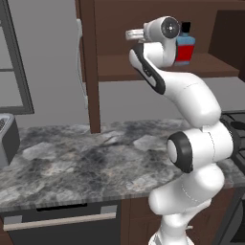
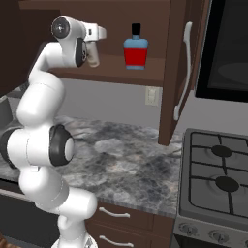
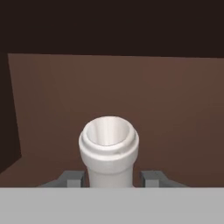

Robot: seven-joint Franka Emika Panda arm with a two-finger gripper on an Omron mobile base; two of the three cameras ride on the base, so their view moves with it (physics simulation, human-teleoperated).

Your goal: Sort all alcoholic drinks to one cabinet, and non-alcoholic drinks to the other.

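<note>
**Arm reaching into the open wall cabinet with the pale bottle**

A grey marbled counter (image 2: 135, 155) runs under a dark brown wall cabinet (image 2: 160, 29) whose door stands open, with a gas stove (image 2: 218, 184) at the counter's right end. The white arm reaches up to the cabinet shelf. The blue bottle (image 2: 135, 51) stands upright on the shelf toward its right edge. The gripper (image 3: 111, 177) is closed narrow on the neck of the slim pale bottle (image 3: 108, 151), near the shelf's left part.
</note>
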